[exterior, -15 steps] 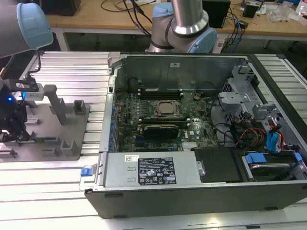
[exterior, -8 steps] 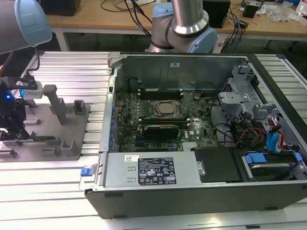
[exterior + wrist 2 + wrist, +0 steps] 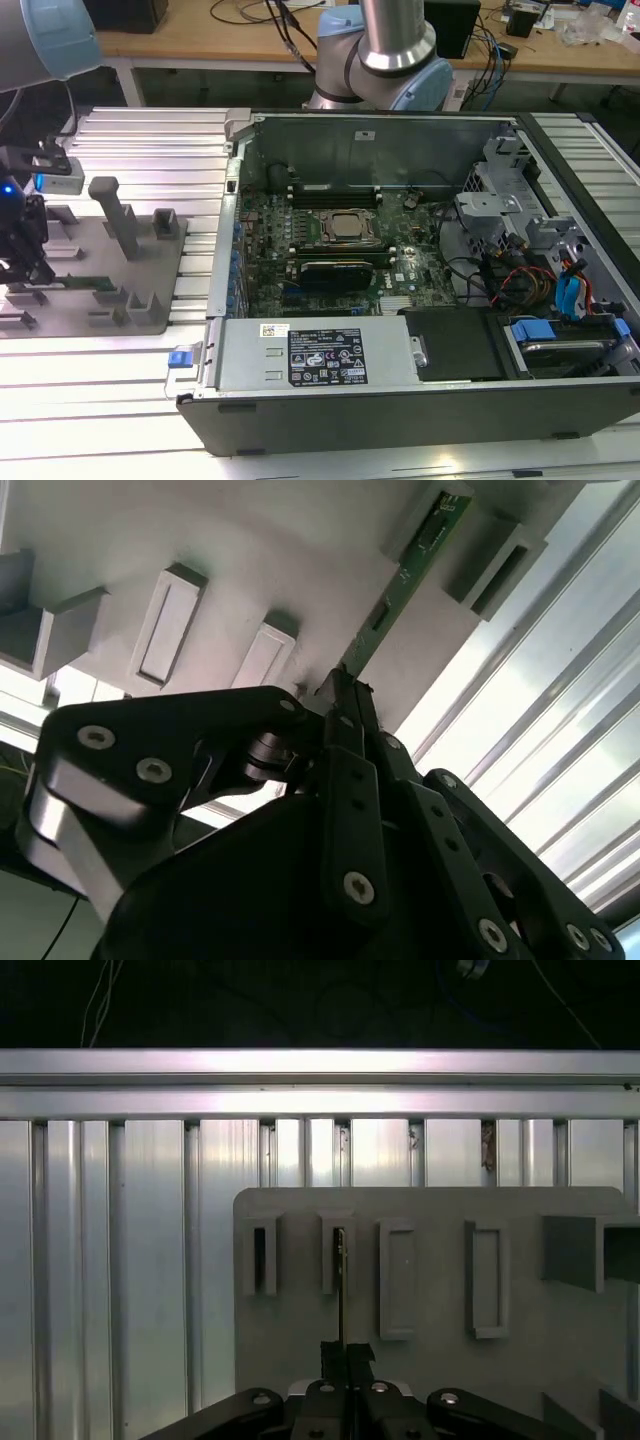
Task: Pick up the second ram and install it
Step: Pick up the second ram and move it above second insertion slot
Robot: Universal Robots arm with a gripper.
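Grey fixture plate lies under thin green second ram, hand pinching it

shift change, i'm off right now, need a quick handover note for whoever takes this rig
Gripper: shut on one end of the second ram, above the grey fixture plate at the exterior view's left.
Second ram: on edge just above the fixture's holders, lifted out.
Done: the grasp and the lift out of the slots, as far as it shows.
Left: the carry over and the install in the open computer case, which stands apart at the exterior view's right.
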